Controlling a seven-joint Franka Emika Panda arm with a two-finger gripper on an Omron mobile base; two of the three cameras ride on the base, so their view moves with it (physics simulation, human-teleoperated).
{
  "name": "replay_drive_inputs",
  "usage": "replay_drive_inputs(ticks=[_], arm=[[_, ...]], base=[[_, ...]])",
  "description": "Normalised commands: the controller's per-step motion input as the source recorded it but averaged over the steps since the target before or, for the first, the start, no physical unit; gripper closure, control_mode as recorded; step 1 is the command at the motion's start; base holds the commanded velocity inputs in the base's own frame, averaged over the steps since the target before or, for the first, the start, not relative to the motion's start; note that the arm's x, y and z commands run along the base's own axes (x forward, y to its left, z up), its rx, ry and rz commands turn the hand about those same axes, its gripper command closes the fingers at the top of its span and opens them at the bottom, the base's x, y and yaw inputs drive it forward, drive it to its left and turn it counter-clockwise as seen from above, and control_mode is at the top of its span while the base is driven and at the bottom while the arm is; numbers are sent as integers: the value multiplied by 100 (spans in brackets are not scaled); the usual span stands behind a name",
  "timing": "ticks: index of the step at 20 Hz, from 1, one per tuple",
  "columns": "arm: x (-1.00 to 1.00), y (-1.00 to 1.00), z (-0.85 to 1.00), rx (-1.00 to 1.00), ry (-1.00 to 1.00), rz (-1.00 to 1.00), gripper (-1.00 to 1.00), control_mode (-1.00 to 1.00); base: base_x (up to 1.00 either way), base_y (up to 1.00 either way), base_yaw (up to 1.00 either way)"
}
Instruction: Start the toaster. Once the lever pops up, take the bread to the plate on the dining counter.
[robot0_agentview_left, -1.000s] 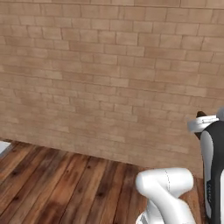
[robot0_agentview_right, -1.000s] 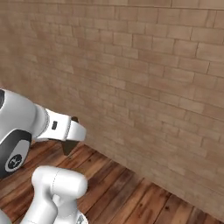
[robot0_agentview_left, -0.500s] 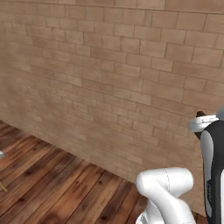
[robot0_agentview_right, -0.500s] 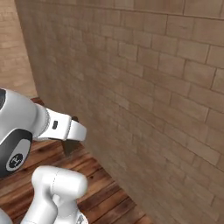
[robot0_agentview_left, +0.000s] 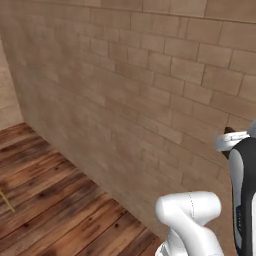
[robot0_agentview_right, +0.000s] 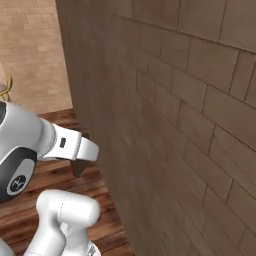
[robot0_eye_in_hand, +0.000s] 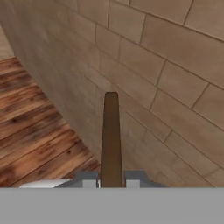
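A: Jaws? Bread?
B: Gripper (robot0_eye_in_hand: 111, 181) pinches the bread (robot0_eye_in_hand: 111, 140) edge-on, upright between the fingertips.
A: Reason?
B: Likely for carrying; brick wall (robot0_eye_in_hand: 175, 65) ahead, wood floor (robot0_eye_in_hand: 35, 131) below.

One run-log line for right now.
claw: shut on bread | facing: brick wall | below: wood floor

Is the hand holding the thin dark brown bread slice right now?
Yes, the thin dark brown bread slice stands edge-on, clamped between the hand's fingertips.
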Motion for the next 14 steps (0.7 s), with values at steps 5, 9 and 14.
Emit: replay_drive_inputs(ticks=[5, 9, 14], arm=[[0, 0, 0, 0, 0, 0, 100, 100], [0, 0, 0, 0, 0, 0, 100, 100], [0, 0, 0, 0, 0, 0, 100, 100]], base=[[79, -43, 54], [88, -33, 56], [70, -28, 43]])
